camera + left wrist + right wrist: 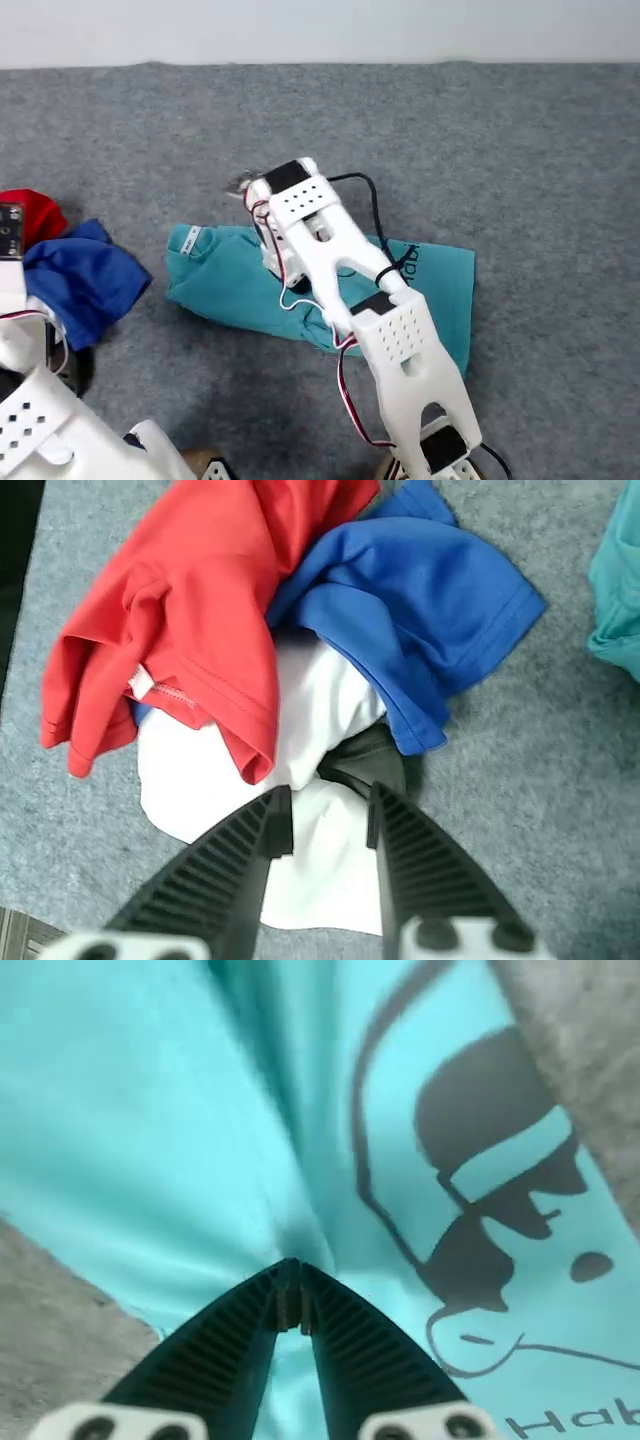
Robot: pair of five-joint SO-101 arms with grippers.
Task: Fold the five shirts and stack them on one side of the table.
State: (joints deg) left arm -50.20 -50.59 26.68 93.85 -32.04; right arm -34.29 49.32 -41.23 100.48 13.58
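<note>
Right pincer (291, 1300) is pressed together on a pucker of the teal jersey shirt (150, 1110). The cloth is drawn into folds that run to its tips, beside a dark printed figure (490, 1190). Left pincer (326, 805) hangs spread over the pile with nothing between its ribbed fingers (240, 850). Below it lie a white cloth shirt (200, 780) and a dark crumpled garment (372, 765). A red jersey shirt (190, 600) and a royal-blue jersey shirt (420, 610) overlap on top of the white one.

From the high view, the teal shirt (225, 285) lies as a long band near the middle of the desk (520, 140), a grey felt-like surface, with its collar toward the pile. The pile sits at the desk's left side, near the teal shirt but apart from it. A pale wall (320, 30) runs behind the far edge.

The white right arm (340, 260) crosses the teal shirt and covers its middle, and the pincer's tips are hard to pick out there. The red shirt (30, 212) is cut by the picture's edge, with the blue shirt (85, 280) beside it. The dark garment is mostly buried, so I cannot tell whether it is black or dark green. The left arm (40, 430) is cut off at the lower corner.
</note>
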